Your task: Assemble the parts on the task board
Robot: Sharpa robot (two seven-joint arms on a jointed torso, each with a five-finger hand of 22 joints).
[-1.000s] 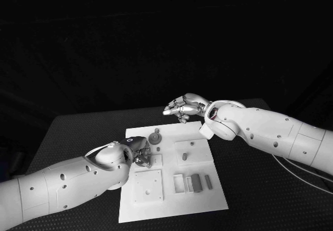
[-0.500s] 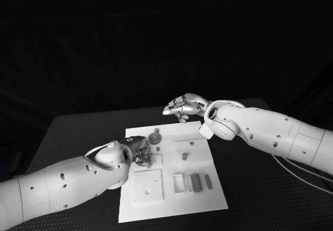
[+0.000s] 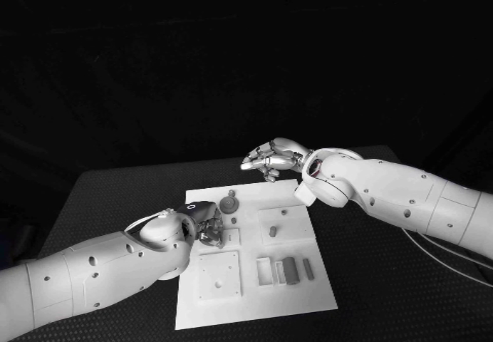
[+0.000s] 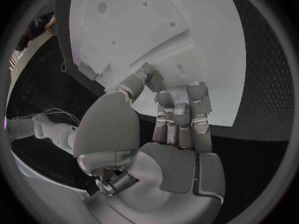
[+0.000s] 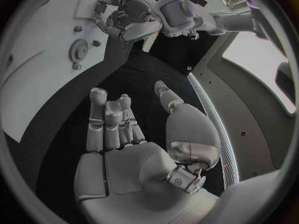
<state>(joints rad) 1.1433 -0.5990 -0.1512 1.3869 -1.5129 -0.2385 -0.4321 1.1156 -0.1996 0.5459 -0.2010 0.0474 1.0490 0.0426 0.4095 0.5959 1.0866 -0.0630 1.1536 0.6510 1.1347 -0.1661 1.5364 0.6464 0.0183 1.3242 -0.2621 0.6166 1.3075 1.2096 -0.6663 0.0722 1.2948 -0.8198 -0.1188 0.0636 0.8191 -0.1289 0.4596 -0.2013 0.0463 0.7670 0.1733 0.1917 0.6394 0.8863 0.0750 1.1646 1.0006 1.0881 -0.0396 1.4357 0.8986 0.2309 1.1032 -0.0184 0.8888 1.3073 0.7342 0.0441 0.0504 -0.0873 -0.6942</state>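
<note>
Hovering, both robot hands, left [image 3: 209, 226] holding a part and right [image 3: 270, 159] empty, over parts-bearing task board [image 3: 308, 299].

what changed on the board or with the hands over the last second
Nothing visibly changed. The left hand is in the same place at the task board's left side, and the right hand hangs past its far edge as before. The parts lie as they did.

Dim, dark bkgd, glare on white board [image 3: 308, 292], fisheye-warped edges
</note>
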